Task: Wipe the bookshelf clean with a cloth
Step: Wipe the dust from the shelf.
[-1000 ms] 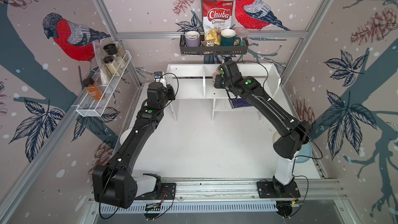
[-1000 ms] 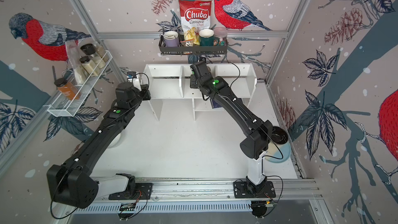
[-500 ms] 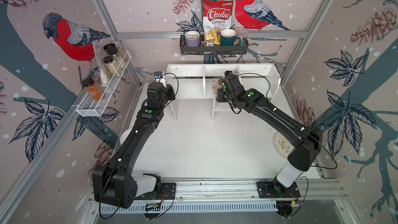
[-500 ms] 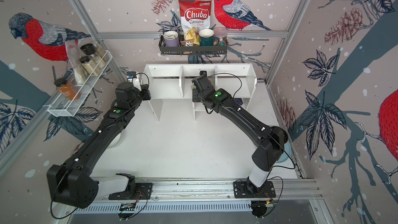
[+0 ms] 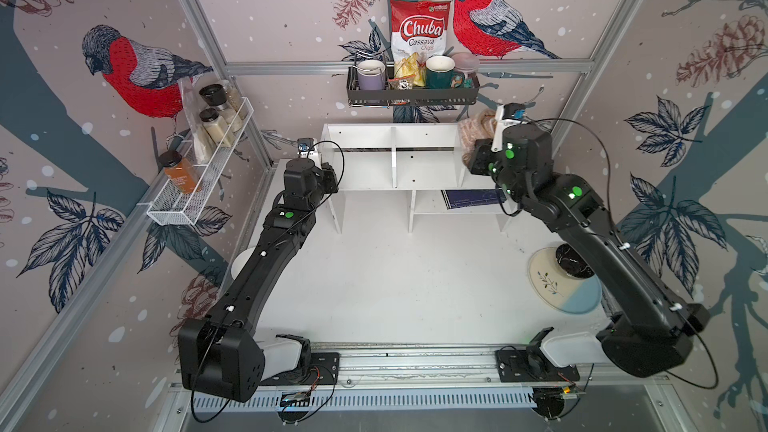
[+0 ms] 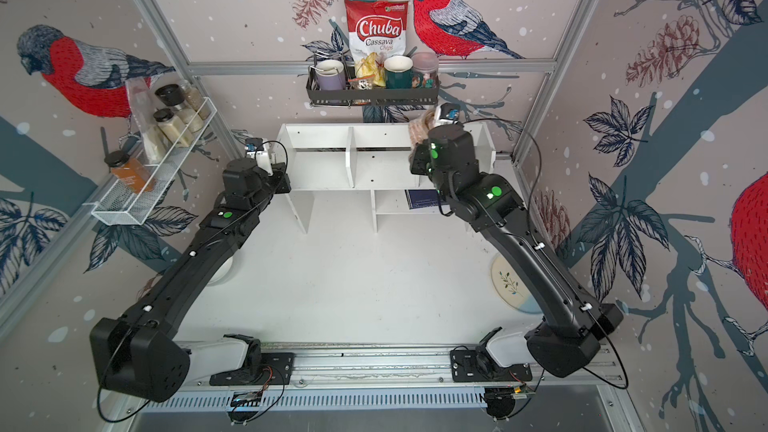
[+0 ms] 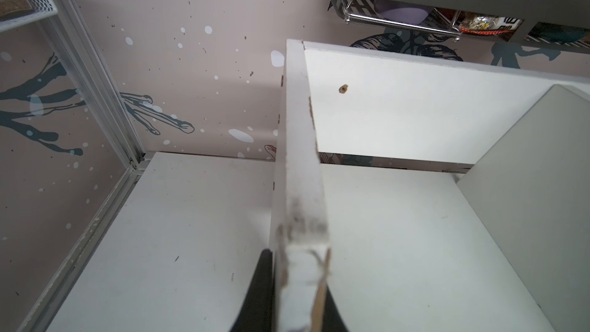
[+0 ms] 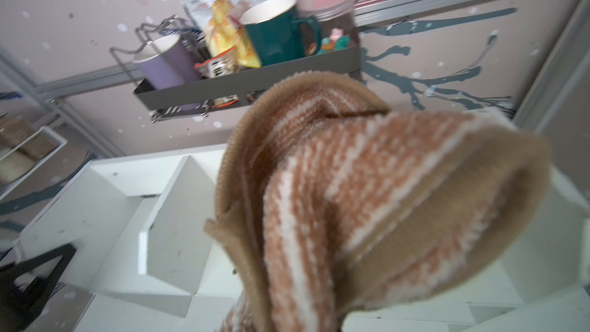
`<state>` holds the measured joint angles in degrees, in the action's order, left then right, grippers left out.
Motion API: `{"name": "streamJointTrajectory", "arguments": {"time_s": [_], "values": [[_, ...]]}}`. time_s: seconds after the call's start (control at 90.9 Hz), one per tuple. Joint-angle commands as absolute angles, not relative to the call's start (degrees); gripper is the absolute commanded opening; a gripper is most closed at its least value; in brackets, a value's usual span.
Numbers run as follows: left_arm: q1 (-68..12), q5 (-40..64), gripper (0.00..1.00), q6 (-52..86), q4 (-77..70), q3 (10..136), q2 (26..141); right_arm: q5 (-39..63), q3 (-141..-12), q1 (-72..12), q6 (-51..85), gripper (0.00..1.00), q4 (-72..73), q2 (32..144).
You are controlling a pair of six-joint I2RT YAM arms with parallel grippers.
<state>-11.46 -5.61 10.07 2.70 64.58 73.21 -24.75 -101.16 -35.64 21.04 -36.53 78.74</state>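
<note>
The white bookshelf [image 5: 361, 168] [image 6: 320, 168] stands at the back of the table. My left gripper [image 5: 332, 178] [image 6: 284, 178] is shut on the front edge of its left side panel [image 7: 300, 154]; a black finger [image 7: 260, 292] presses on each face. My right gripper [image 5: 473, 147] [image 6: 417, 147] is shut on the cloth [image 5: 476, 132] [image 6: 419, 128], a tan rag with pale stripes, held bunched above the shelf's right upper compartment. In the right wrist view the cloth [image 8: 367, 193] hides the fingers, with the shelf's dividers [image 8: 172, 218] beneath it.
A black wall rack [image 5: 411, 95] with mugs and a chips bag hangs just above the shelf. A white wire rack [image 5: 199, 172] with jars is on the left wall. A dark book [image 5: 469, 199] lies in a lower cubby. A plate [image 5: 561, 284] and dark bowl [image 5: 575, 261] sit right.
My right arm has carried the cloth from the middle of the shelf to the right and lifted it above the right compartment. The left gripper stays on the side panel.
</note>
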Motion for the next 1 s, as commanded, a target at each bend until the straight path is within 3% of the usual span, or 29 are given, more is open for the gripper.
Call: {"name": "streamJointTrajectory", "arguments": {"time_s": [0.0, 0.143, 0.286, 0.561, 0.726, 0.99], "values": [[-11.4, 1.2, 0.0, 16.8, 3.5, 65.4, 73.1, -18.4, -98.8, -28.5, 24.7, 0.0, -38.6, 78.0], [-11.4, 0.8, 0.0, 16.4, 4.2, 65.6, 73.5, -5.7, -93.3, -19.2, 29.2, 0.0, -36.5, 79.9], [-11.4, 1.0, 0.0, 16.3, 4.4, 65.8, 73.8, -1.9, -87.6, -18.0, 29.5, 0.0, -32.7, 80.8], [-11.3, 0.3, 0.0, 16.1, 5.4, 66.2, 74.6, -7.8, -83.5, -18.3, 27.5, 0.0, -37.5, 81.1], [-11.0, 0.0, 0.0, 16.3, 6.5, 66.1, 75.4, -13.3, -87.7, -16.0, 26.8, 0.0, -40.8, 84.1], [-11.0, -1.0, 0.0, 15.7, 8.3, 68.3, 75.8, -15.7, -98.1, -20.4, 22.6, 0.0, -35.2, 92.6]]}}
